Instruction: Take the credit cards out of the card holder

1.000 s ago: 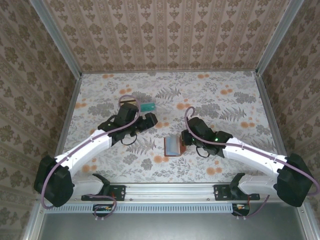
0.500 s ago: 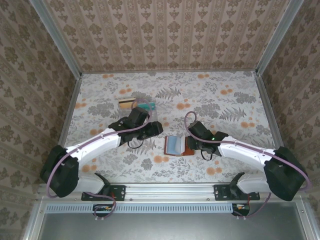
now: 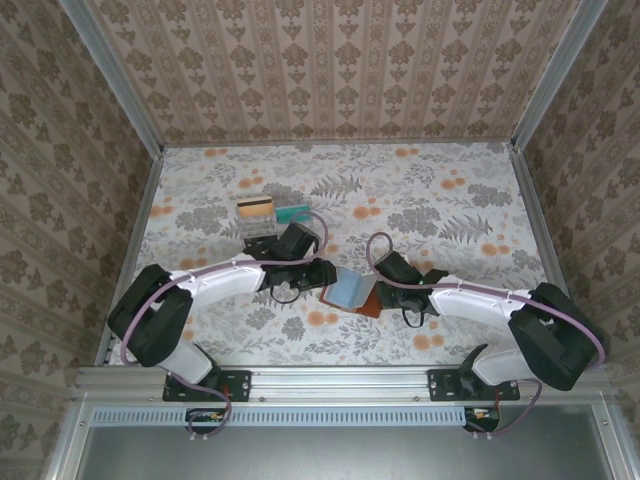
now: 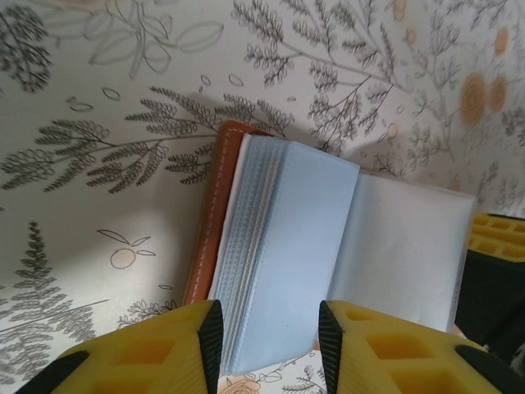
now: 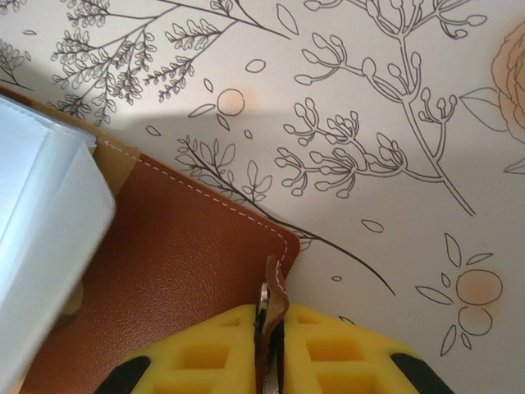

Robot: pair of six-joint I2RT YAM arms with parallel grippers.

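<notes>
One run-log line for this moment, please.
left gripper: open, straddling sleeves of card holder | right gripper: shut on card holder leather edge | tan card, teal card on table

Both arms stretch inward and low, their tips near each other mid-table. The left gripper (image 4: 269, 328) has its jaws parted — the right gripper (image 5: 269, 332) pinches the card holder (image 5: 172, 271) at its corner.

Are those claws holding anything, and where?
The right gripper pinches the card holder by its leather corner tab. The left gripper straddles its blue-grey sleeves; a grip cannot be told.
</notes>
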